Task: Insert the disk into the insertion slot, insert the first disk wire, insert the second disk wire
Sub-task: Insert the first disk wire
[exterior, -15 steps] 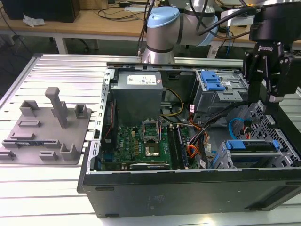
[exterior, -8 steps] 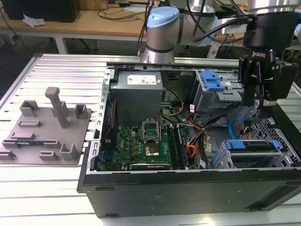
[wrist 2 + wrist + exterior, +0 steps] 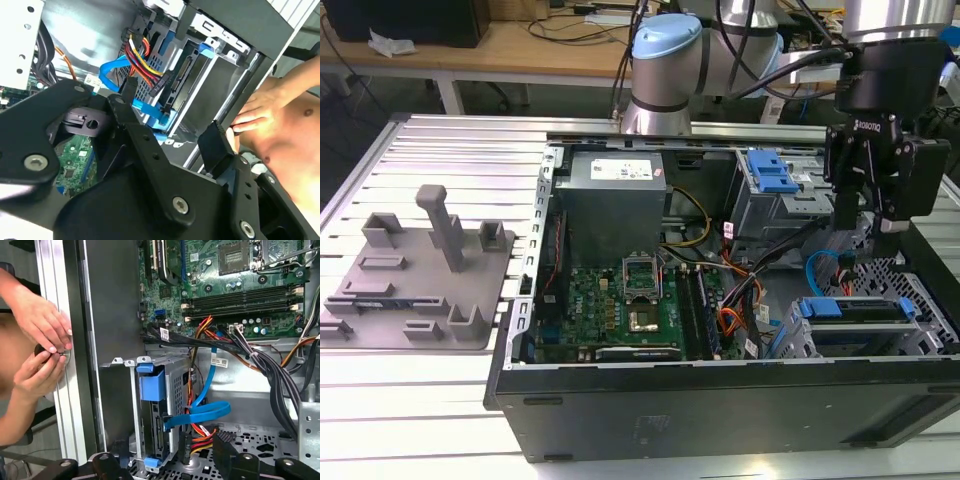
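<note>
Already the disk (image 3: pixel 158 427) sits in the slot (image 3: pixel 176 374), at the exterior view's right of the open case (image 3: pixel 720 400). The gripper (image 3: pixel 172 446) hangs over the disk's connector end with its 2 fingers (image 3: pixel 225 441) spread wide, 1 on each side of that end, pinching nothing. Between them the blue wire (image 3: pixel 200 412) curves down to the disk. The power wire (image 3: pixel 202 434), red, yellow and black, ends in a black plug (image 3: pixel 185 450) at the same edge. Whether either is fully home I cannot tell.

The work looks to be at the wires. To seat a plug well, grip it by its body, keep it square to the socket, and push straight along the disk without dragging the other wire. A person's hands (image 3: pixel 42 330) work at the table (image 3: pixel 55 270) just beside the case, so slow moves are wise.
</note>
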